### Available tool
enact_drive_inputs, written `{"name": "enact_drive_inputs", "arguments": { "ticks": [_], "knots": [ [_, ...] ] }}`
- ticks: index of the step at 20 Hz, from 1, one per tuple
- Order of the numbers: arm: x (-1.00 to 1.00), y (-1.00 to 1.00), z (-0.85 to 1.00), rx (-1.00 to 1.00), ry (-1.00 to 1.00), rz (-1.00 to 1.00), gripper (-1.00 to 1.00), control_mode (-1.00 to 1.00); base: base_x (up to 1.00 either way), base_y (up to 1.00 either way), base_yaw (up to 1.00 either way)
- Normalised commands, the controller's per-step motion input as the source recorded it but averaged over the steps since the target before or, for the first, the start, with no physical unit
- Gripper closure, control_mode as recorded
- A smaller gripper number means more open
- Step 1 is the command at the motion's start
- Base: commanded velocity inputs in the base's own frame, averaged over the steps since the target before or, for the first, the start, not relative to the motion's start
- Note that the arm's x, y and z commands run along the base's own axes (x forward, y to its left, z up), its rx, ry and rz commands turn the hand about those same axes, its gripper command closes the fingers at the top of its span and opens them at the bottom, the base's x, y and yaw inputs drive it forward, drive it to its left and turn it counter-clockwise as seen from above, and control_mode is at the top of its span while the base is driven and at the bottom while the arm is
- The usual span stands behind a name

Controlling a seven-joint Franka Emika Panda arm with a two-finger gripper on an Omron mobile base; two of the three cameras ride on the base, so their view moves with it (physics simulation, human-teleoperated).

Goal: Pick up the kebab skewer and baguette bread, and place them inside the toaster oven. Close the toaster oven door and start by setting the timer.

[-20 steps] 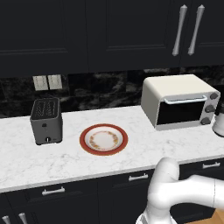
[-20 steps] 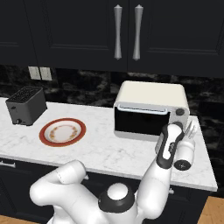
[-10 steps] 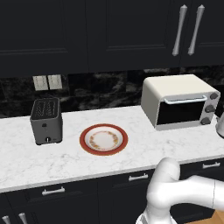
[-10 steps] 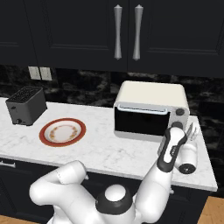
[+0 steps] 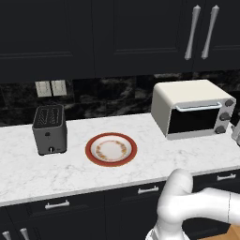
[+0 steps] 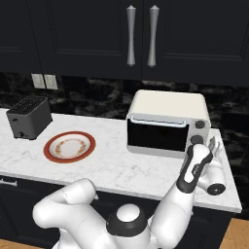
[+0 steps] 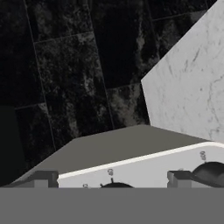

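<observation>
The cream-white toaster oven [image 6: 168, 124] stands at the right of the counter, also seen as the toaster oven [image 5: 192, 110]. Its toaster oven door [image 6: 156, 138] is upright and closed, with the silver handle bar along the top. My gripper [image 6: 213, 145] hovers just right of the oven's grey knobs [image 6: 198, 125], fingers spread and empty. In the hand view the gripper [image 7: 113, 179] is open over the oven's control panel, with one knob [image 7: 212, 170] beside the right fingertip [image 7: 179, 178]. The kebab skewer and baguette bread are out of view.
A red-rimmed plate [image 5: 111, 150] lies mid-counter with nothing standing on it. A dark slot toaster [image 5: 49, 129] sits to its left. Dark wall cabinets hang above, and a black marble backsplash [image 7: 87, 65] rises behind the oven. The counter's right end [image 6: 233, 194] is close to my hand.
My hand has edged slightly right and down beside the oven's knobs. Nothing else has moved.
</observation>
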Motion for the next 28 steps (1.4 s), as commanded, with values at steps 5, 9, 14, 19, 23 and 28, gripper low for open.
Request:
{"name": "enact_drive_inputs", "arguments": {
  "ticks": [5, 9, 14, 19, 23, 28],
  "knots": [
    [0.0, 0.04, 0.0, 0.0, 0.0, 0.07, -1.0, -1.0, 0.0, 0.0, 0.0],
    [0.0, 0.17, 0.0, -0.01, -0.02, 0.03, -1.0, -1.0, 0.0, 0.0, 0.0],
    [0.0, 0.22, 0.0, -0.01, -0.01, 0.01, -1.0, -1.0, 0.0, 0.0, 0.0],
    [0.06, 0.18, 0.0, -0.02, -0.02, 0.03, -1.0, -1.0, 0.0, 0.0, 0.0],
    [0.21, 0.0, 0.0, -0.01, 0.0, 0.02, -1.0, -1.0, 0.0, 0.0, 0.0],
    [0.06, 0.0, 0.0, -0.01, 0.0, 0.03, -1.0, -1.0, 0.0, 0.0, 0.0]
  ]
}}
